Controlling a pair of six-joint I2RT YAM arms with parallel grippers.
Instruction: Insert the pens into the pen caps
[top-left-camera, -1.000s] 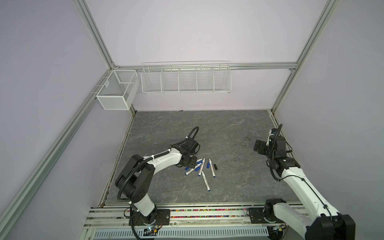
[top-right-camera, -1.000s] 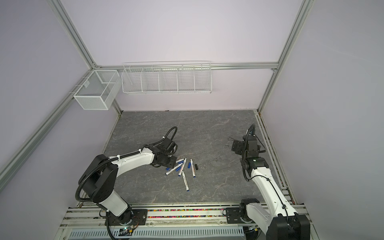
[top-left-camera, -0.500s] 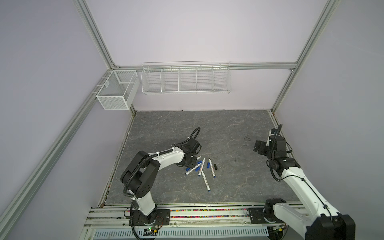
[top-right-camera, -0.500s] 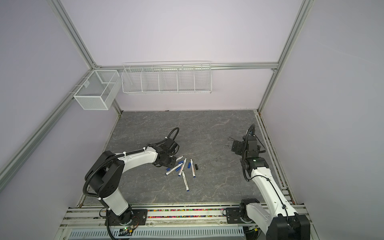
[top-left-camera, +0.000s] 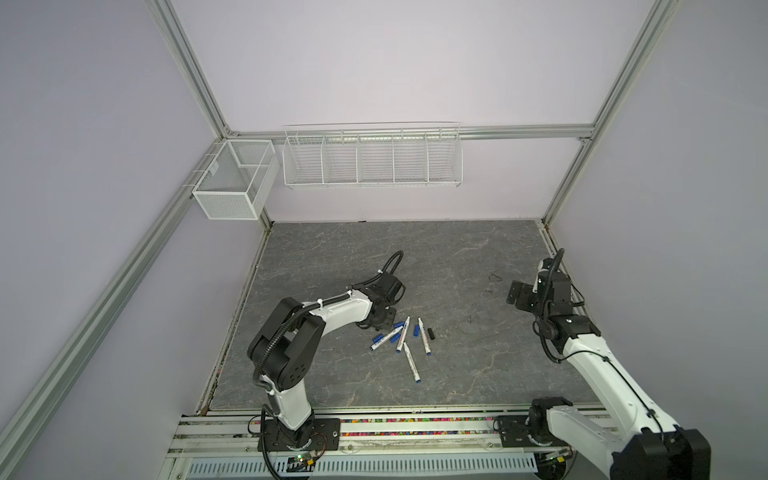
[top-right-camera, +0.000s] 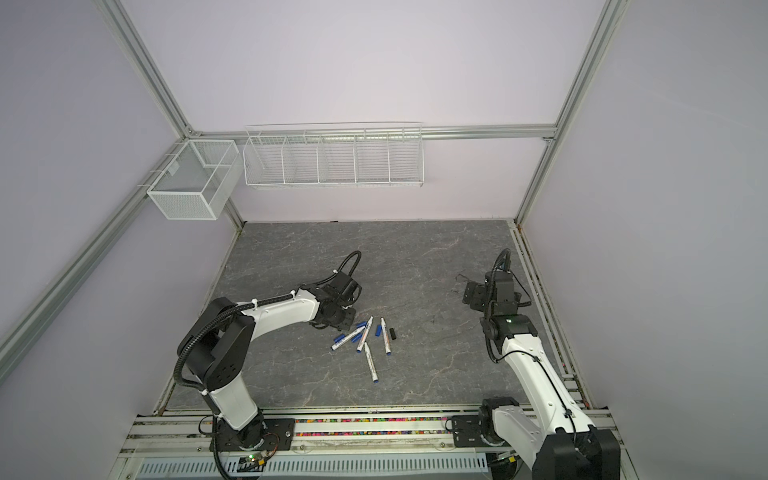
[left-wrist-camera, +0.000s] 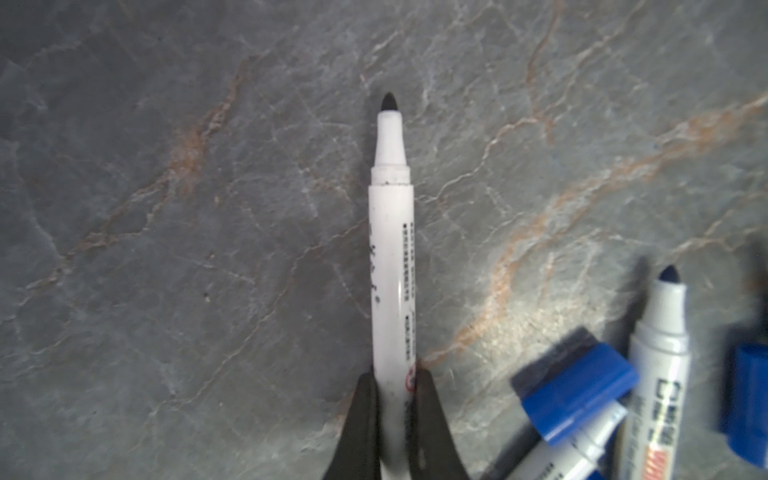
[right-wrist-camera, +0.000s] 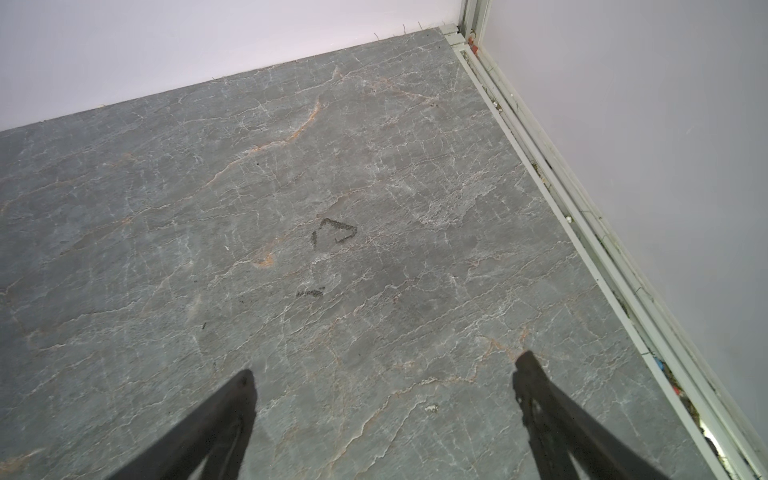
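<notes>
Squinting at the left wrist view: is the left claw (left-wrist-camera: 395, 376) actually clamped on that black-tipped pen (left-wrist-camera: 390, 249)? (rigwatcher)

Yep, it's clenched tight on the barrel, tip pointing out over the table (left-wrist-camera: 166, 208). The pen's back end is hidden behind the claw, so no telling what the plug looks like. (capless)

And the rest? (rigwatcher)

In both top views the other pens (top-left-camera: 409, 358) lie loose mid-table, just right of that claw, with the black cap (top-left-camera: 430, 333) on the right edge of the bunch. The held pen is buried under the wrist there. Wrist view gets blurry: a blue cap (left-wrist-camera: 575, 386) at one pen's end, can't tell if it's pushed on, a blue-tipped pen (left-wrist-camera: 660, 328) beside it, and a second blue cap (left-wrist-camera: 748, 399) cut off by the frame. Right claw (right-wrist-camera: 387, 362) is spread wide, gripping nothing, over the table's right side, well apart from the pile. (capless)
</notes>
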